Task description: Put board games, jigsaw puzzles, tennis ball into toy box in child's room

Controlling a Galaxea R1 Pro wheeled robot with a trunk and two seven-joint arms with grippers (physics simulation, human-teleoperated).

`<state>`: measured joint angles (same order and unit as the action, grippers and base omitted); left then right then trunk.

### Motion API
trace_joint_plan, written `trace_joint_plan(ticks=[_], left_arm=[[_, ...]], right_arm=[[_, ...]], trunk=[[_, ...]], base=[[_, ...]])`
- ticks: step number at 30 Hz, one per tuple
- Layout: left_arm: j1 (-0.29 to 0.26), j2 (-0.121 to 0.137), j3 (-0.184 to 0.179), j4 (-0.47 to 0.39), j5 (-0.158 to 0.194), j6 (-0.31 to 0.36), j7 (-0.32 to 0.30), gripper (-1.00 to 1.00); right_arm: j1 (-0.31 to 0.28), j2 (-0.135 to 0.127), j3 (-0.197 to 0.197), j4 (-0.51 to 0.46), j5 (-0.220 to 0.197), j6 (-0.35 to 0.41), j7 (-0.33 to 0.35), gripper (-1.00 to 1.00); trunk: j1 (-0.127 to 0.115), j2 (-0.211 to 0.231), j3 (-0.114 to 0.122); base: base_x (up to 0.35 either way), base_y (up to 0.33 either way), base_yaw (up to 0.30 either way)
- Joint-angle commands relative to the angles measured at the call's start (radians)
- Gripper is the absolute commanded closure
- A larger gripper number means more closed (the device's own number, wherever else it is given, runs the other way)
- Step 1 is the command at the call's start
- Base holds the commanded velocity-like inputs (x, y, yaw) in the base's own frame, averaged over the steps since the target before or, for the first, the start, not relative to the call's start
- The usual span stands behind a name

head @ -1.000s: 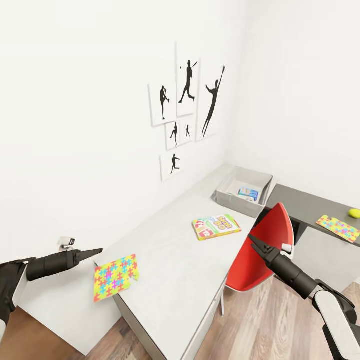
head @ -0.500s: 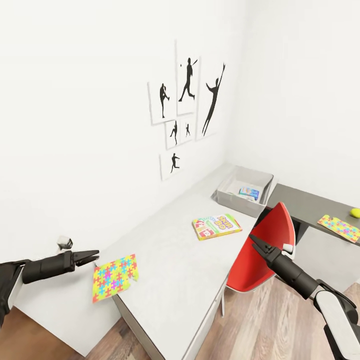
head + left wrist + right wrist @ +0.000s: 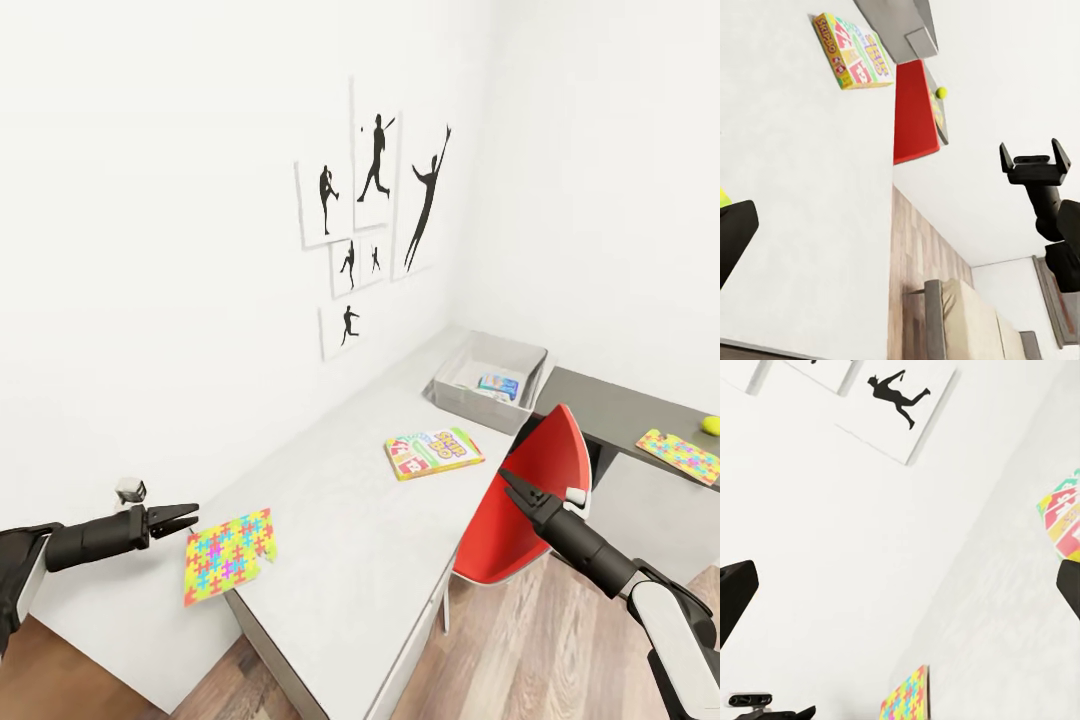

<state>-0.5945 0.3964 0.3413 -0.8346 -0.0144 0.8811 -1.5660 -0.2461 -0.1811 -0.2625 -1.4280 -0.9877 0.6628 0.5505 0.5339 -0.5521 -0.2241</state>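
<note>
One jigsaw puzzle [image 3: 228,555] lies at the near end of the table [image 3: 330,520], its corner overhanging the edge. My left gripper [image 3: 186,515] hovers open just left of it, apart from it. The Skip-Bo board game [image 3: 433,452] lies mid-table. The toy box [image 3: 455,390] stands at the far end with a small blue board game [image 3: 497,385] inside. A second jigsaw puzzle [image 3: 679,455] and the tennis ball [image 3: 711,425] rest on the dark lower section. My right gripper [image 3: 505,478] hangs open and empty before the chair. The bed [image 3: 967,322] appears in the left wrist view.
A red swivel chair [image 3: 530,495] stands against the table's front edge beside my right arm. Baseball-player silhouette pictures [image 3: 375,210] hang on the white wall behind the table. Wood-plank floor [image 3: 530,650] lies below the right arm.
My left gripper's fingers have spread from shut to open, and the arm has dropped slightly and drawn back a little from the puzzle. The right arm has held still.
</note>
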Motion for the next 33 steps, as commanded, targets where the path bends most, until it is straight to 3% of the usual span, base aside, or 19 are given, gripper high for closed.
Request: trace_joint_plan(ticks=[1, 33], left_arm=[[-0.001, -0.002, 0.0, 0.0, -0.002, 0.011, -0.005, -1.0], [-0.001, -0.006, 0.002, 0.0, -0.002, 0.026, -0.005, -1.0]], right_arm=[[-0.001, 0.0, -0.001, 0.0, -0.005, 0.008, 0.0, -1.0], [-0.001, 0.002, -0.001, 0.0, -0.005, 0.006, -0.002, -1.0]], trunk=[[0.004, -0.009, -0.005], [0.127, -0.233, -0.105]], base=[[-0.052, 0.0, 0.0], [-0.09, 0.0, 0.0]])
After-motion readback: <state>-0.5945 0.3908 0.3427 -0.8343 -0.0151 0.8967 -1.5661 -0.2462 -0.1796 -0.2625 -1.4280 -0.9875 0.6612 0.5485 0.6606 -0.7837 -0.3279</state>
